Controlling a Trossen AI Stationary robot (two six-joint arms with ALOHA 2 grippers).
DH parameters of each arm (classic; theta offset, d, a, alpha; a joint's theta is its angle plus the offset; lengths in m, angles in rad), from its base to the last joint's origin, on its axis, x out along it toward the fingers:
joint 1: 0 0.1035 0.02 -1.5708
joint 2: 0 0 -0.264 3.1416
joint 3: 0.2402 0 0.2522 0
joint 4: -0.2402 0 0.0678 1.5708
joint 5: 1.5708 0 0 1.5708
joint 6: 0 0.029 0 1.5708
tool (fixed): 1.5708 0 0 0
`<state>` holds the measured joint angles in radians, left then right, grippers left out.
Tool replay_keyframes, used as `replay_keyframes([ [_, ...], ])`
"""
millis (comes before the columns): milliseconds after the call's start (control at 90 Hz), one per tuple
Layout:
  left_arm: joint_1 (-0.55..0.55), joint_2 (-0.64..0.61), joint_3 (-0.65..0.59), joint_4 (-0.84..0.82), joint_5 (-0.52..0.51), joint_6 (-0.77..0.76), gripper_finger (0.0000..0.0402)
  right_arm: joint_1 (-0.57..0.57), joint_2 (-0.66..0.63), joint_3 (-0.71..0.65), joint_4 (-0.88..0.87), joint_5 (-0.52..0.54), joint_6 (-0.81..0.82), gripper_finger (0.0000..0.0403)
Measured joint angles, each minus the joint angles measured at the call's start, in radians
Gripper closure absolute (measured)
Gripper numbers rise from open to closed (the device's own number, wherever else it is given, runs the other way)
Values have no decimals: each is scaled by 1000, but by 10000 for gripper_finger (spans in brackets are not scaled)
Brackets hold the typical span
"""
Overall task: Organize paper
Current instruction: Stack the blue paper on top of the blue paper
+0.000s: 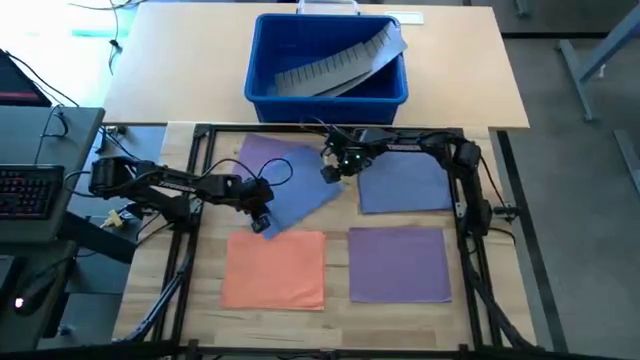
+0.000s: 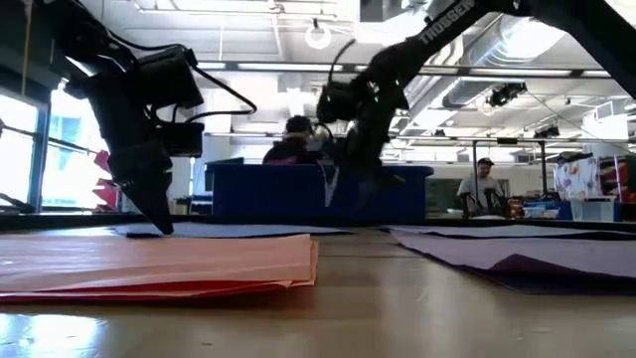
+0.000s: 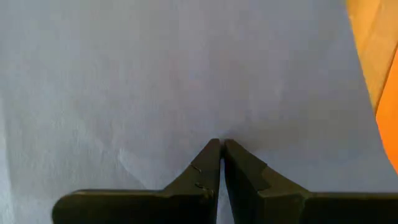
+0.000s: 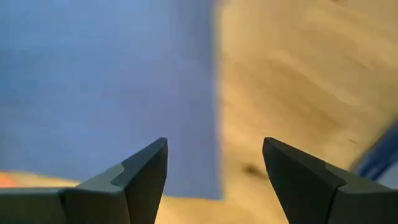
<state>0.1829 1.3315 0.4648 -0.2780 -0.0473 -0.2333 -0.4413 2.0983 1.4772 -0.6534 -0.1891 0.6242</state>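
My left gripper was down on the tilted blue sheet, jaws pressed together, tips touching it near the orange sheet. That blue one lay skewed over a purple sheet, so I judged it unsorted. My right gripper hovered, jaws spread, at the edge of the tilted blue sheet. The near purple sheet lay square; sorting looked partly done.

One word could be read: white capitals spelling "TROSSEN" ran along the dark upper link of the robot arm that crossed the top of the low view. No other text, label or number was legible in any view.
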Motion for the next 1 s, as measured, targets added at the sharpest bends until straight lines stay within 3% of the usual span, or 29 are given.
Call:
replay_keyframes([
  [267,0,1,0,17,-1,0,401,12,-11,-114,161,-100,71,156],
  [578,0,2,-2,36,1,1,401,83,-4,-138,338,-195,185,156],
  [678,0,6,-1,37,1,1,401,86,2,-142,409,-271,188,156],
  [833,0,12,0,41,2,0,401,94,-9,-140,635,-498,165,155],
  [878,0,12,0,41,2,1,401,98,-24,-137,637,-476,190,155],
  [1000,0,12,0,39,2,0,401,94,-20,-140,538,-293,276,155],
])
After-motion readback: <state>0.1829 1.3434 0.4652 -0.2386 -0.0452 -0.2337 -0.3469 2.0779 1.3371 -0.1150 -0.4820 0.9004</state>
